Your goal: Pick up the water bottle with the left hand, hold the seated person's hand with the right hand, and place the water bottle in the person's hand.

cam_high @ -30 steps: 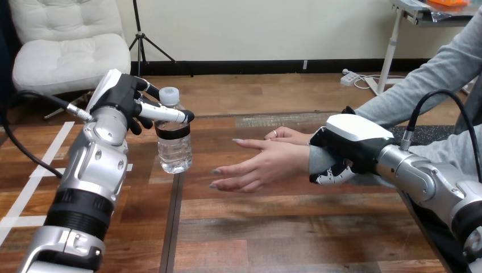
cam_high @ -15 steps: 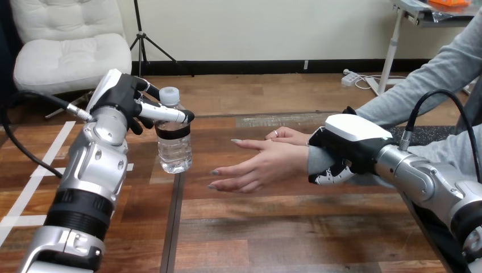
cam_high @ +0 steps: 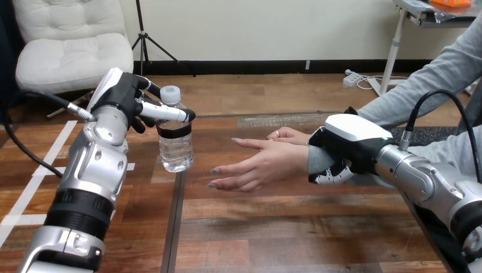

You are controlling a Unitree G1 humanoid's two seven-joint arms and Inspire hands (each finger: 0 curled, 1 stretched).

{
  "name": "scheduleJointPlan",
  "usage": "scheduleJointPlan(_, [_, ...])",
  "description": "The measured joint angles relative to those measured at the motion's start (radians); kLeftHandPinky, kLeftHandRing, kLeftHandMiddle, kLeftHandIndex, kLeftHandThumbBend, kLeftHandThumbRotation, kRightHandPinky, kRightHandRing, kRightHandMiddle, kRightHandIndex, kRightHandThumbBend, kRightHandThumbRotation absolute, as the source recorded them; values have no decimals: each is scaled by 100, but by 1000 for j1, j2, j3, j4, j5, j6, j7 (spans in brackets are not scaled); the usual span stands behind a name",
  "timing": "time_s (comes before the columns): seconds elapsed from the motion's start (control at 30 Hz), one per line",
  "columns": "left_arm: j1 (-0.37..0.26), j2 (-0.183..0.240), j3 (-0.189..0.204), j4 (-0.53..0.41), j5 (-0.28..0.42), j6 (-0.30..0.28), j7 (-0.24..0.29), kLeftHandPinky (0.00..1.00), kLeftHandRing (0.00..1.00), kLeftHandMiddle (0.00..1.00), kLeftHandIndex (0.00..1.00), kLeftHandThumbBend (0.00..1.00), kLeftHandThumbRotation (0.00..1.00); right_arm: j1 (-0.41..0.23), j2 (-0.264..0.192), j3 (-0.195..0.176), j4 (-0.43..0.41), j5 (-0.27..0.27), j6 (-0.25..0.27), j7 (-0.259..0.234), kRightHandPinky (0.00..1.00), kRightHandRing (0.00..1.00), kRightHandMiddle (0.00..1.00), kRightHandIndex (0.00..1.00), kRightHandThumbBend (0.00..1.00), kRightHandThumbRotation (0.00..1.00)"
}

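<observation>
Water bottle [cam_high: 174,151] stands upright over the left part of the wooden table [cam_high: 284,227], white cap [cam_high: 169,94] on top and a dark band around its upper body. Left hand [cam_high: 122,96] sits just left of the bottle at shoulder height. Its fingers [cam_high: 165,112] wrap across the front of the bottle right below the cap, so it has a closed grip on the bottle. The silver left forearm drops down and away from the bottle toward the bottom edge. The bottle's base is low over the table's seam; cannot tell whether it touches the wood or hangs just above it.

To the right of the bottle, the person's nearer hand [cam_high: 261,165] is open, palm turned toward the bottle, fingers stretched toward it. The fingertips are near the bottle but clearly apart from it. Further right of the bottle, the right hand [cam_high: 352,139] sits over the person's wrist [cam_high: 314,161] at the grey cuff. Its white shell is on top and its fingers [cam_high: 329,176] curl underneath, clasping the wrist. The person's farther hand [cam_high: 287,135] is held up behind the nearer one, also right of the bottle and not touching it.
</observation>
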Motion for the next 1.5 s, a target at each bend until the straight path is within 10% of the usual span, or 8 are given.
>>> scheduleJointPlan(1.5, [0,-3,0,-1,-23,2,-77,33,38,42,46,61,0,0,4,0,-16,1,14,2,36,41,47,51,45,6])
